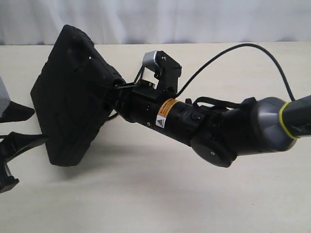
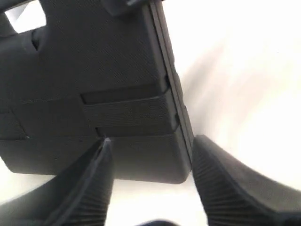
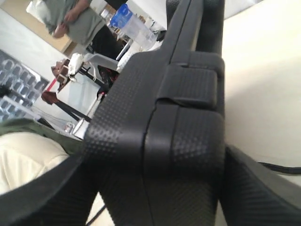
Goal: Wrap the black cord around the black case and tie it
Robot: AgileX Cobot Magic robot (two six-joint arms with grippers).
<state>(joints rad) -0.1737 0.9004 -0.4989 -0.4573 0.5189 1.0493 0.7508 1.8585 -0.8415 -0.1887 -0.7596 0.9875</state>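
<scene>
The black case (image 1: pixel 73 97) stands tilted up on edge over the table, its low corner down near the front left. My right gripper (image 1: pixel 112 92) reaches in from the right and is shut on the case's right edge; in the right wrist view the case (image 3: pixel 188 94) fills the space between the fingers (image 3: pixel 155 155). My left gripper (image 1: pixel 36 125) is open at the far left, and the case's lower corner (image 2: pixel 94 70) sits between its fingertips (image 2: pixel 150 140). A thin black strand that looks like the black cord (image 1: pixel 113 116) loops under the right gripper and trails onto the table (image 3: pixel 280 167).
The pale table (image 1: pixel 170 194) stretches forward and right of the case. A glossy robot cable (image 1: pixel 252 47) arcs above the right arm. A white curtain hangs behind the table's far edge. The right wrist view also catches a room with a person beyond the case.
</scene>
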